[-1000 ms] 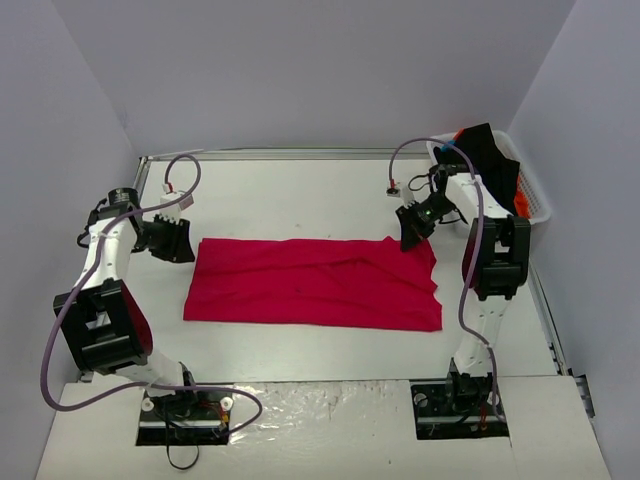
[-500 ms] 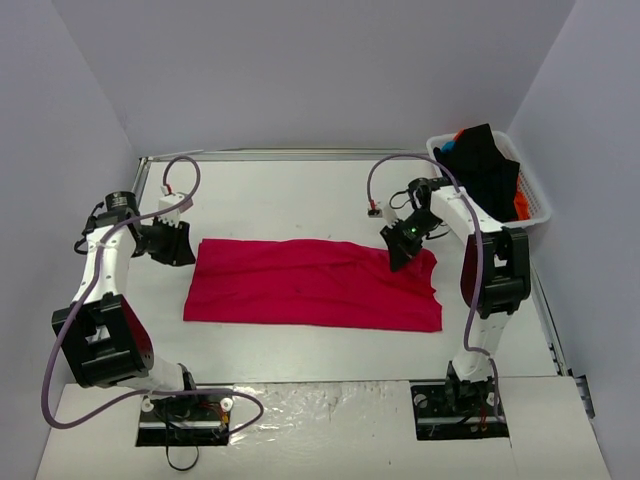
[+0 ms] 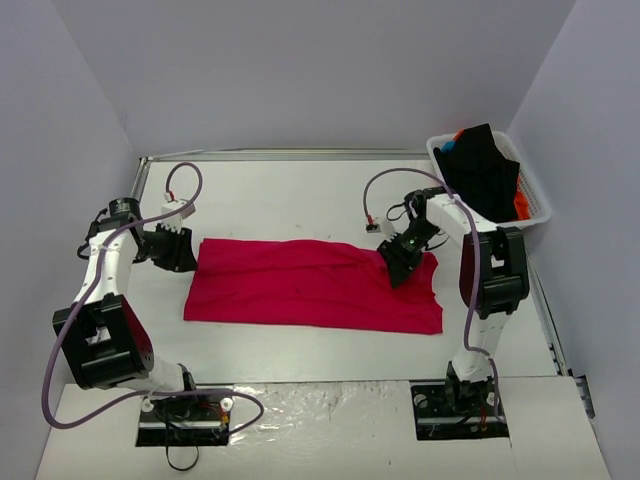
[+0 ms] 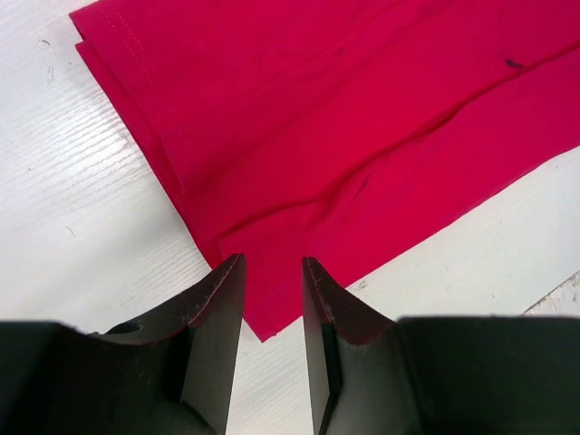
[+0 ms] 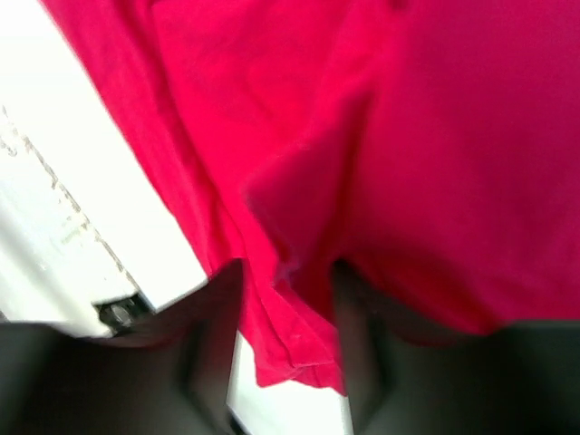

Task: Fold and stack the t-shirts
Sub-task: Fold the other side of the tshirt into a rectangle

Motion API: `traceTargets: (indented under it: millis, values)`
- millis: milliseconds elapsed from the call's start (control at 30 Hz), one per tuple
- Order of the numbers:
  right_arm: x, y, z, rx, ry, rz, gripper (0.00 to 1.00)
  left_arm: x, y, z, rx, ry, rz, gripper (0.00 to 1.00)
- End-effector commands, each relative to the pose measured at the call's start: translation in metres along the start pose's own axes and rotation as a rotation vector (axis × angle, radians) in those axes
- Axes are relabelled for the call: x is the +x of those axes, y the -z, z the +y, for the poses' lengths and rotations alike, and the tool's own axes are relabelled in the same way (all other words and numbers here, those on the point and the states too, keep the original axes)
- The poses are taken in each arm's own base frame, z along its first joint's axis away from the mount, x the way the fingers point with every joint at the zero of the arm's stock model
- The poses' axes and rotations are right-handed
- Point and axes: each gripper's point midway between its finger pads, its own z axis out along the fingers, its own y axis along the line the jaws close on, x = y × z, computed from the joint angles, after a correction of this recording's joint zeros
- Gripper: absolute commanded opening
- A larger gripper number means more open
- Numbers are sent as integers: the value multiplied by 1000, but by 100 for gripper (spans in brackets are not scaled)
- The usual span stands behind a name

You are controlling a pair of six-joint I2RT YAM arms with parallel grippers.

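One crimson t-shirt (image 3: 310, 285) is spread flat on the table (image 3: 300, 195); perhaps three more t-shirts (image 3: 485, 165) are heaped in one basket (image 3: 541, 207). The left gripper (image 4: 272, 267) is held with jaws apart and empty at the shirt's edge. The right gripper (image 5: 288, 272) is blurred, and its jaws cannot be judged.

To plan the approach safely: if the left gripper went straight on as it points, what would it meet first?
Probably the red shirt: its near corner lies just ahead of the left gripper, in line with the gap between its jaws. How high it hangs is unclear.
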Motion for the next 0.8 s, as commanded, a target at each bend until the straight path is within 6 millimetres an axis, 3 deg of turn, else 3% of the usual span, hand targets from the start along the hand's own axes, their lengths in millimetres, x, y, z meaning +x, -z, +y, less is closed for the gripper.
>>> traceTargets:
  millis: [0, 133, 300, 600, 767]
  values:
    - [14, -2, 31, -112, 14, 70, 43, -11, 4, -2, 13, -17, -49, 30]
    - [19, -5, 47, -158, 59, 100, 51, -9, 4, -2, 16, -17, -44, 30]
    - [18, 3, 38, -136, 48, 70, 56, -6, 3, -5, 21, -17, -43, 30]
    - [20, -17, 46, -221, 40, 90, 58, 5, 2, -11, 32, -15, -24, 30]
    - [17, -20, 39, -201, 39, 82, 59, 7, 0, -12, 40, -11, -26, 30]
